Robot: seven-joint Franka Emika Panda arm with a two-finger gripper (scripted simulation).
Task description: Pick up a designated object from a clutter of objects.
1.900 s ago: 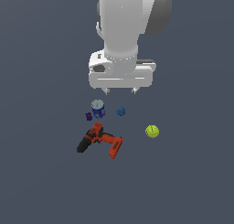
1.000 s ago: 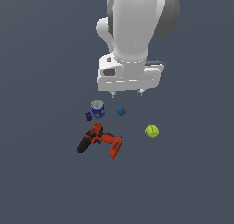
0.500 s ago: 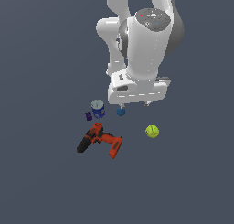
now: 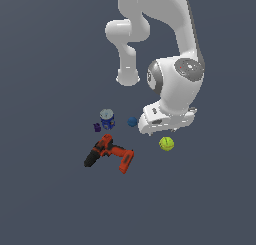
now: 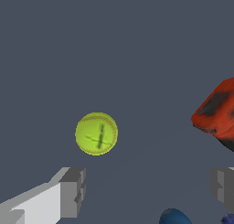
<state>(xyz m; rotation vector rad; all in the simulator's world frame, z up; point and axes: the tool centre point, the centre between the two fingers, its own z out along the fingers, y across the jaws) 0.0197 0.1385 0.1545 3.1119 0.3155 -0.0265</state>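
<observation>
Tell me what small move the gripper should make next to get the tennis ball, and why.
Probably shift sideways until the tennis ball sits midway between the fingers, then descend. In the wrist view the open gripper is off-centre: the ball lies close to one finger, not in the middle of the gap.

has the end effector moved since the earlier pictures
Yes. The end effector has come down and shifted toward the exterior view's right, away from the blue can with grey lid, and now sits just above the small yellow-green tennis ball.
</observation>
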